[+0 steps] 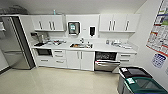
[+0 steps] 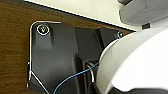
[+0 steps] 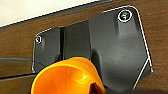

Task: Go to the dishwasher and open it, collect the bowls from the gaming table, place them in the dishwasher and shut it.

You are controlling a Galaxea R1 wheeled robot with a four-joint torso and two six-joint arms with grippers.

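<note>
With its door hanging partly open at centre right, the dishwasher point(image 1: 107, 60) looks ready for loading, probably awaiting the bowls, though I can't tell either gripper's jaw state.

You are looking at an office kitchenette: white cabinets point(image 1: 48, 23), a sink point(image 1: 81, 45), a steel fridge point(image 1: 16, 42), the dishwasher point(image 1: 106, 61), wall posters point(image 1: 158, 30) and recycling bins point(image 1: 140, 81).

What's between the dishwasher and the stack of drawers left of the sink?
In the head view, a pair of white cabinet doors under the sink lies between the dishwasher, its door ajar, and the drawers.
</note>
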